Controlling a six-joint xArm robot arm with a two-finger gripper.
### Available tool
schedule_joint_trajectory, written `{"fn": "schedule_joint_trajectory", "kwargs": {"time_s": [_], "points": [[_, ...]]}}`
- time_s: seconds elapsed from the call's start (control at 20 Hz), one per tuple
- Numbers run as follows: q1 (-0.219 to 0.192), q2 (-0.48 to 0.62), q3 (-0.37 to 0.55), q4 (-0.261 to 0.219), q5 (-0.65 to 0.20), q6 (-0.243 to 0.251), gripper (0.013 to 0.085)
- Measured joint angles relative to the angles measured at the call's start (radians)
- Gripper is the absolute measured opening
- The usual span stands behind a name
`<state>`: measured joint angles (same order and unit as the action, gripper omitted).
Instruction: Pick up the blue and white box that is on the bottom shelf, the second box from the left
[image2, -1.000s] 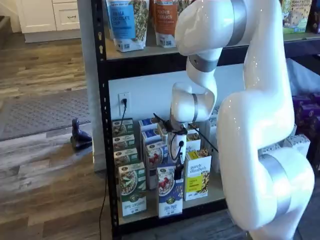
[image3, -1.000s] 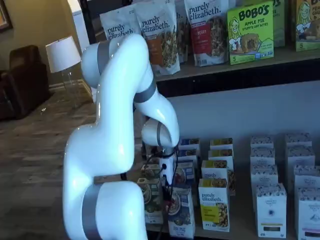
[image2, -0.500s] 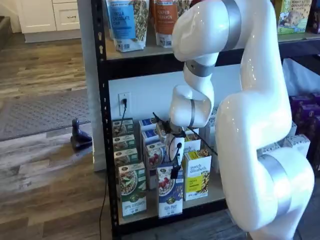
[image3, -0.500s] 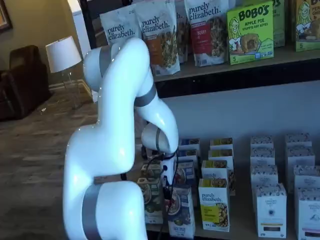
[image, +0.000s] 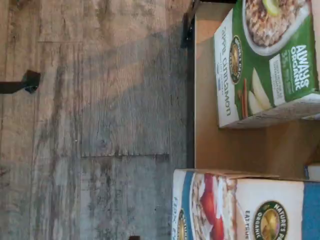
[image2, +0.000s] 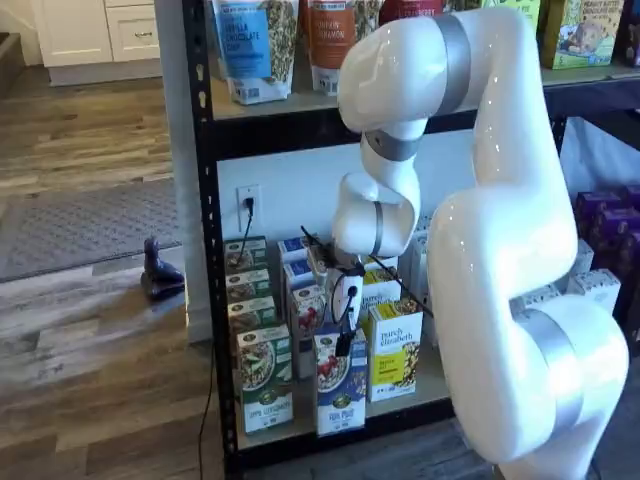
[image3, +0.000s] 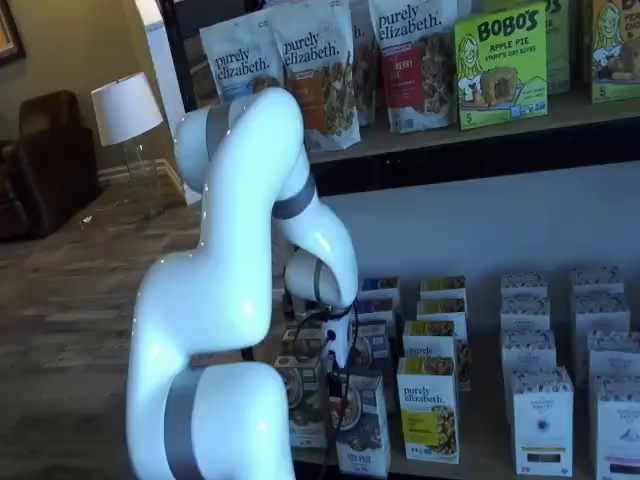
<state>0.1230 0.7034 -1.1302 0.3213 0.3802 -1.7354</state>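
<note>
Standing tall, narrow cardboard blue and white box (image2: 340, 390).

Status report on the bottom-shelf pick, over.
Gripper at the front blue and white box, not gripping. Box upright on the bottom shelf. Green and white box close alongside.

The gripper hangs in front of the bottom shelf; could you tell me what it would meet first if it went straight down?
Most likely the floor, just in front of the blue and white box on the bottom shelf; depth is hard to judge.
</note>
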Motion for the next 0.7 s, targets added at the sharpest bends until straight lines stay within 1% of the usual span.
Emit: {"fn": "schedule_joint_trajectory", "kwargs": {"time_s": [0.5, 0.7], "points": [[-0.014, 0.068, -0.090, -0.020, 0.016, 0.007, 0.0850], [-0.025, 0.090, -0.118, -0.049, 0.028, 0.023, 0.0850]]}}
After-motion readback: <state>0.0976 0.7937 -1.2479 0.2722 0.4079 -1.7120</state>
